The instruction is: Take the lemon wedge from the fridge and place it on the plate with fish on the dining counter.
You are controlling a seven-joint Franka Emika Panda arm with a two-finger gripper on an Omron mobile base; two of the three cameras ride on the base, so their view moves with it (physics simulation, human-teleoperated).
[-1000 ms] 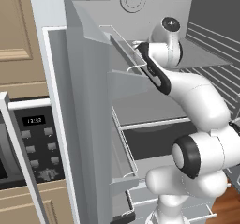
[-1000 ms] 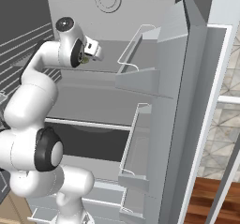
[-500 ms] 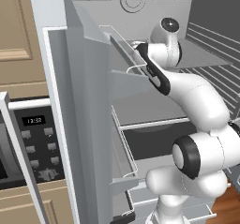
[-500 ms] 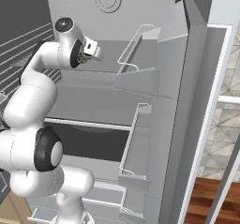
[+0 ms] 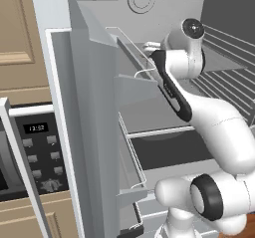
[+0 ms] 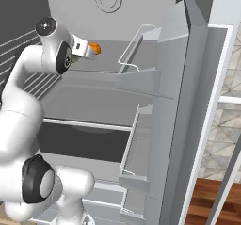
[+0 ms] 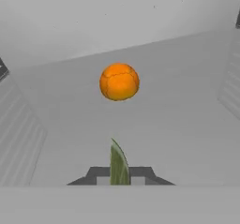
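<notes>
The fridge stands open, and my arm reaches onto its upper shelf. My gripper is shut on the lemon wedge, a thin yellow-green slice standing upright between the fingertips. In the right base view the gripper hangs just above the shelf, near the back wall. From the left base side the gripper is partly hidden behind the door bin. The plate with fish and the dining counter are out of view.
An orange lies on the shelf just beyond the gripper, seen again as the orange in the right base view. Door bins jut out on the right and door bins on the left. A microwave sits at far left.
The jaws have closed on the lemon wedge. The arm has clearly moved and the orange has stayed where it was.
</notes>
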